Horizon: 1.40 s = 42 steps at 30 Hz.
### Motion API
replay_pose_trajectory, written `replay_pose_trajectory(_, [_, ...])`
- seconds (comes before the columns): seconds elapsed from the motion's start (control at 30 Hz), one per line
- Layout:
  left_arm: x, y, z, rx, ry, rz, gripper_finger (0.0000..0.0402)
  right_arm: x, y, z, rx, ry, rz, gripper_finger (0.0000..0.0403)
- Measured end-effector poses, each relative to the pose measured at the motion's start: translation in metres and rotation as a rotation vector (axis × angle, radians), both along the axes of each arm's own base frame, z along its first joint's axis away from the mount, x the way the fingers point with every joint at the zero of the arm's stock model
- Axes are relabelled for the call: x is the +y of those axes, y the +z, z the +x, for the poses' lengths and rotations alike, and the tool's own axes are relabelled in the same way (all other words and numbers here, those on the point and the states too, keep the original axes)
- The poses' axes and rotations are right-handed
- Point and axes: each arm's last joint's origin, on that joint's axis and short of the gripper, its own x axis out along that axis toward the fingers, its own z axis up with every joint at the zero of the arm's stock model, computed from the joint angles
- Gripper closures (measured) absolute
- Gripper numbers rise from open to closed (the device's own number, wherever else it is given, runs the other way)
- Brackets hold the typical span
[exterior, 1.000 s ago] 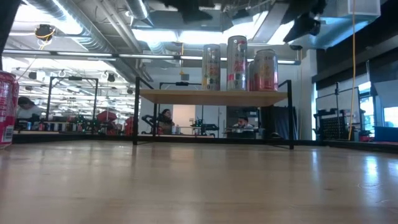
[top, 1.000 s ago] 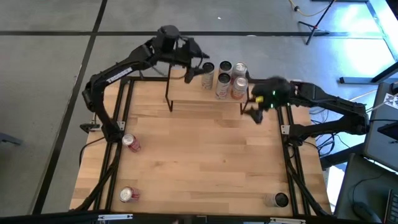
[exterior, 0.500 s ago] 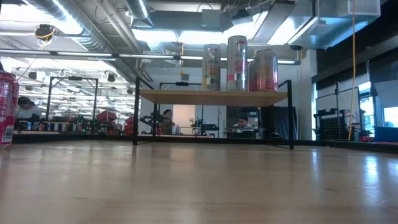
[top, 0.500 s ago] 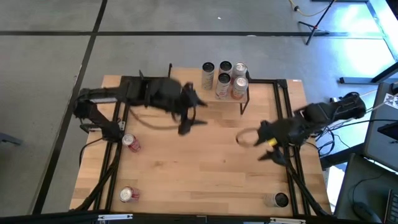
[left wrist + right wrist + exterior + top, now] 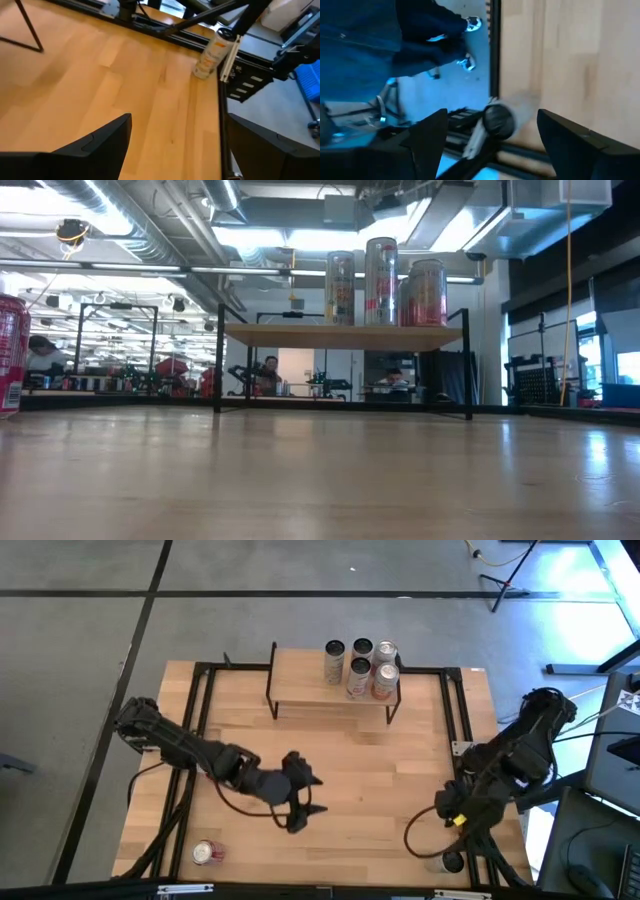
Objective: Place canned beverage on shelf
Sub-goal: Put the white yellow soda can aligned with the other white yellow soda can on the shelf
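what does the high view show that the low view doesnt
Only the high view shows both arms: the left gripper open over the middle of the table, the right gripper open near the front right corner, plus a can at front left and another can at front right. Only the low view shows a red can at its left edge and the room behind. Both show the shelf with cans on it.

We have swung our left gripper (image 5: 303, 795) from the shelf (image 5: 300, 675) at twelve o'clock to mid-table, toward seven. Our right gripper (image 5: 447, 810) has moved from the shelf's right end toward the can (image 5: 447, 861) at five o'clock.
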Motion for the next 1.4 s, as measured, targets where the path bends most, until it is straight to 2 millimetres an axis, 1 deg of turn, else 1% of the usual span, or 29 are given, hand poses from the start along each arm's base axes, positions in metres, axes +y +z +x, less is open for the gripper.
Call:
replay_pose_trajectory(0.07, [-0.008, -0.005, -0.004, 0.007, 0.004, -0.021, 0.0097, 0.008, 0.001, -0.001, 0.055, -0.075, 0.029, 0.0109])
replay_pose_trajectory(0.2, [-0.019, -0.011, -0.010, 0.026, -0.015, -0.025, 0.0097, 0.020, 0.004, 0.000, 0.099, -0.258, 0.118, 0.0109])
replay_pose_trajectory(0.3, [-0.025, -0.012, -0.014, 0.038, -0.048, -0.003, 0.0097, 0.026, 0.003, 0.001, 0.125, -0.292, 0.155, 0.0109])
replay_pose_trajectory(0.37, [-0.029, -0.013, -0.017, 0.044, -0.083, 0.031, 0.0097, 0.027, -0.004, 0.001, 0.213, -0.383, 0.117, 0.0109])
replay_pose_trajectory(0.43, [-0.033, -0.016, -0.022, 0.085, -0.113, 0.074, 0.0097, 0.031, -0.014, 0.002, 0.293, -0.469, 0.065, 0.0109])
replay_pose_trajectory(0.53, [-0.036, -0.022, -0.031, 0.157, -0.129, 0.132, 0.0097, 0.045, -0.029, -0.001, 0.393, -0.526, -0.022, 0.0109])
replay_pose_trajectory(0.63, [-0.038, -0.024, -0.035, 0.178, -0.133, 0.159, 0.0097, 0.062, -0.043, -0.002, 0.502, -0.570, -0.067, 0.0109])
replay_pose_trajectory(0.7, [-0.039, -0.024, -0.035, 0.171, -0.145, 0.170, 0.0097, 0.072, -0.053, -0.003, 0.538, -0.604, -0.105, 0.0109])
replay_pose_trajectory(0.83, [-0.040, -0.023, -0.035, 0.169, -0.163, 0.180, 0.0097, 0.081, -0.067, 0.001, 0.553, -0.693, -0.168, 0.0109])
replay_pose_trajectory(0.93, [-0.040, -0.024, -0.035, 0.171, -0.165, 0.182, 0.0097, 0.087, -0.072, 0.004, 0.552, -0.695, -0.169, 0.0109])
replay_pose_trajectory(1.1, [-0.040, -0.024, -0.035, 0.178, -0.186, 0.180, 0.0097, 0.087, -0.080, 0.004, 0.587, -0.701, -0.237, 0.0109])
replay_pose_trajectory(1.23, [-0.039, -0.024, -0.034, 0.195, -0.225, 0.146, 0.0097, 0.088, -0.080, 0.005, 0.585, -0.699, -0.231, 0.0109])
replay_pose_trajectory(1.3, [-0.039, -0.024, -0.034, 0.195, -0.225, 0.146, 0.0097, 0.088, -0.079, 0.004, 0.599, -0.666, -0.223, 0.0109])
replay_pose_trajectory(1.4, [-0.039, -0.024, -0.034, 0.195, -0.226, 0.145, 0.0097, 0.085, -0.076, 0.006, 0.681, -0.582, -0.200, 0.0109])
